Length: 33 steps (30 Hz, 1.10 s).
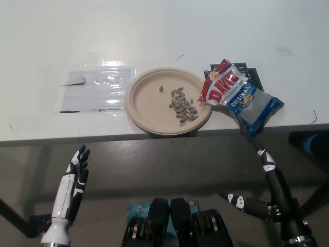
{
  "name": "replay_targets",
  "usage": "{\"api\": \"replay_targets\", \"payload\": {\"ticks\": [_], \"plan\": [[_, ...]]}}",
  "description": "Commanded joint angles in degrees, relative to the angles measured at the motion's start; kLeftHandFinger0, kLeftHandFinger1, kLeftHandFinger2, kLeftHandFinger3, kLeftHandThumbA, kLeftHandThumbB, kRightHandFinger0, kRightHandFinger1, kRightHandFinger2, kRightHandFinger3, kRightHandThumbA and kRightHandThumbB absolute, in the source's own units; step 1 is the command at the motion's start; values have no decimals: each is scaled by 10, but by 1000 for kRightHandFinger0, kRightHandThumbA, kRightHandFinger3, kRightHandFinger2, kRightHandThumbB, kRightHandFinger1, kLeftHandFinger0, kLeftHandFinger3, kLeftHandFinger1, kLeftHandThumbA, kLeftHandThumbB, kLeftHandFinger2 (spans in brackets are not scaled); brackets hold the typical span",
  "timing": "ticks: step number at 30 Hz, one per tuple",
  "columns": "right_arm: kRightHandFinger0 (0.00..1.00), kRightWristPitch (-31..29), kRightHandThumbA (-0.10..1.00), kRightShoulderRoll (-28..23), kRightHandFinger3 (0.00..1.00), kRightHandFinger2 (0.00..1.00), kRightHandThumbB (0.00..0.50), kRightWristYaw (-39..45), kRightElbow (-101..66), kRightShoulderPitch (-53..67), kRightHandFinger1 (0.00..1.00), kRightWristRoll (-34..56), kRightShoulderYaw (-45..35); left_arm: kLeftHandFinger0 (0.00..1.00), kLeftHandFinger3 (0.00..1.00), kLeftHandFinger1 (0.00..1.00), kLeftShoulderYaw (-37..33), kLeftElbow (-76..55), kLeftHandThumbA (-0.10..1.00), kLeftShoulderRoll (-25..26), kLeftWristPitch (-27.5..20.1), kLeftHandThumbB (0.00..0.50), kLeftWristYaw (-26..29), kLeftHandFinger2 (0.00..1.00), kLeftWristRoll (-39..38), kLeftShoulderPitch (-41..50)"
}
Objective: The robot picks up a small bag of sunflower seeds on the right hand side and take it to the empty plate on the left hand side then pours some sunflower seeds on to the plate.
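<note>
Seed bag [240, 98] lies beside the plate [149, 110] (seeds [183, 106] on it); right hand [267, 198] and left hand [74, 180], both spread empty, low in frame.

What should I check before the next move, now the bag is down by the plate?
1. Seeds on the plate: ok, a small pile lies right of its centre.
2. Bag released: ok, it lies flat on the table, no hand touching it.
3. Bag placement: not ok, its top corner overlaps the plate's right rim and its lower end reaches the table edge.
4. Right hand clear: ok, below the table edge, fingers apart, empty.
5. Left hand clear: ok, resting low at lower left, open.
6. Seeds spilled off the plate: cannot tell; none seen on the table.
</note>
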Motion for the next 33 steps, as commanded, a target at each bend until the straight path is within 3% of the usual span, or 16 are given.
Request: {"api": "replay_targets", "payload": {"ticks": [1, 3, 10, 14, 25, 33], "plan": [[1000, -44, 1000, -5, 1000, 1000, 293, -30, 34, -40, 1000, -1, -10, 1000, 1000, 1000, 1, -6, 1000, 1, -24, 70, 0, 1000, -8, -24], [1000, -44, 1000, -5, 1000, 1000, 263, -29, 35, -42, 1000, -5, -13, 1000, 1000, 1000, 0, -10, 1000, 1, -23, 67, 0, 1000, -6, -23], [1000, -44, 1000, -4, 1000, 1000, 231, -18, 44, -42, 1000, -1, -12, 1000, 1000, 1000, -1, -19, 1000, 3, -10, 71, -1, 1000, 1, -20], [1000, -44, 1000, -3, 1000, 1000, 265, -15, 45, -43, 1000, 2, -12, 1000, 1000, 1000, -1, -10, 1000, 3, -22, 73, -2, 1000, -5, -23], [1000, -40, 1000, -1, 1000, 1000, 274, -18, 43, -33, 1000, -4, -14, 1000, 1000, 1000, -4, -14, 1000, 3, -15, 90, -3, 1000, 0, -13], [1000, -44, 1000, -2, 1000, 1000, 249, -20, 44, -32, 1000, 2, -10, 1000, 1000, 1000, -7, -24, 1000, 6, -2, 96, -5, 1000, 11, -11]]}}
